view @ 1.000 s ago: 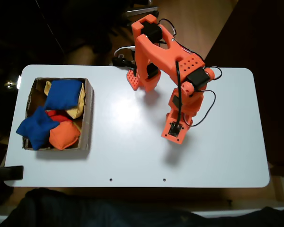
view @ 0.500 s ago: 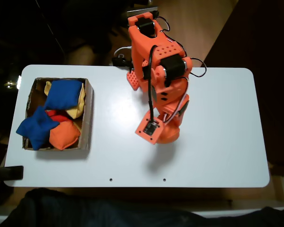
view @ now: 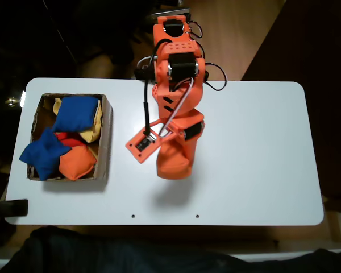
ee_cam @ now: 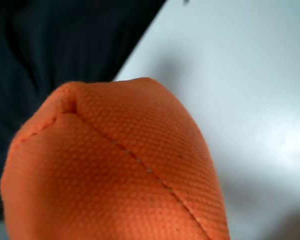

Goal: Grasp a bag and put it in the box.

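Pinching orange bag in hand | seam runs diag. | above table

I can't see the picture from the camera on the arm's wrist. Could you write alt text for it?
An orange fabric beanbag with a stitched seam, very close to the lens, covers the lower left of the wrist view. Behind it a pale white table runs up to the right, with darkness beyond its edge at upper left.

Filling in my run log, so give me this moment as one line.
phase: carrying | held: orange bag, close under wrist camera | arm: above table, right of box in fixed view | box: blue, yellow, orange bags inside | jaws: hidden
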